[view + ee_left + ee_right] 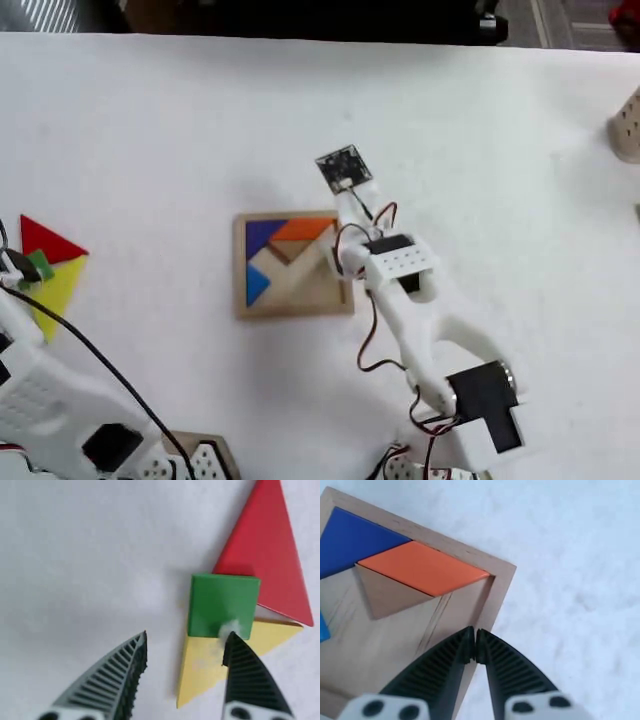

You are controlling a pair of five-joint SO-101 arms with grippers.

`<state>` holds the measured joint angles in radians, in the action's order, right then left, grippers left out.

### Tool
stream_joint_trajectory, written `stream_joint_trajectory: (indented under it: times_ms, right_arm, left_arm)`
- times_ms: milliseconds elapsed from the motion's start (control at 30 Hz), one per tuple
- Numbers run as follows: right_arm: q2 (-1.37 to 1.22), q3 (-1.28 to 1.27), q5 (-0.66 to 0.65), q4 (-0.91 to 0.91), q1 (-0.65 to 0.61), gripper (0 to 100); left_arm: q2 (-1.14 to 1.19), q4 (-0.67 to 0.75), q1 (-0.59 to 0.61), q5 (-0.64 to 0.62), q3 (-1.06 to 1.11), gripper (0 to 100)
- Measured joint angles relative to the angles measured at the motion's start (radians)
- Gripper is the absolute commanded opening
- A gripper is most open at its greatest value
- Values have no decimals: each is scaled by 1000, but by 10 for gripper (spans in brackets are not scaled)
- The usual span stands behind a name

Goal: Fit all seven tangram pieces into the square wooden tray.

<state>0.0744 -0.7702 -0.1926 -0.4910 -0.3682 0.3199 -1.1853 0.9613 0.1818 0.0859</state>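
High view, tray: the tray (pixel 293 312) lay mid-surface (pixel 480 130), partly filled.
High view, pieces in: four, namely a dark blue triangle (pixel 260 237), an orange parallelogram (pixel 304 229), a tan triangle (pixel 275 262) and a small blue triangle (pixel 255 286).
High view, pieces out: three, clustered near the surface's edge and well apart from the tray, namely a red triangle (pixel 47 241), a green square (pixel 40 266) and a yellow triangle (pixel 57 290).
High view, progress: judged a little over half done, with three of seven yet to be fitted.
Left wrist view, left end effector (pixel 186 637): it was spread wide and held nothing. One finger was over the seam of green square and yellow triangle, the other over bare surface.
Left wrist view, count: one red, one green, one yellow. The green square touched both triangles.
Right wrist view, right end effector (pixel 474 645): it was closed tip to tip and held nothing, above the tray's rim beside the unfilled part.
Right wrist view, count: the dark blue, orange and tan pieces lay touching, with a sliver of the small blue one beside them.
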Motion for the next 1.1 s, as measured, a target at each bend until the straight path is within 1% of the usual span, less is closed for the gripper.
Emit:
stream_joint_trajectory:
  times_ms: [233,300,467,700,833,1000,1033,1100]
  right_arm:
    - [0,0,0,0,2,17]
    - [0,0,0,0,3,17]
    - [0,-15,0,0,2,17]
    - [0,-15,0,0,2,17]
    - [0,-15,0,0,2,17]
    - [0,-15,0,0,2,17]
    - [0,-15,0,0,2,17]
    - [0,-15,0,0,2,17]
  left_arm:
    - [0,2,-51,0,0,259]
    - [0,26,-60,0,0,259]
    - [2,84,-60,0,0,260]
    - [66,140,-69,6,-2,260]
    - [114,153,-77,41,-21,256]
    - [141,155,-81,43,-41,255]
    - [141,155,-81,43,-41,251]
    - [141,155,-81,43,-41,212]
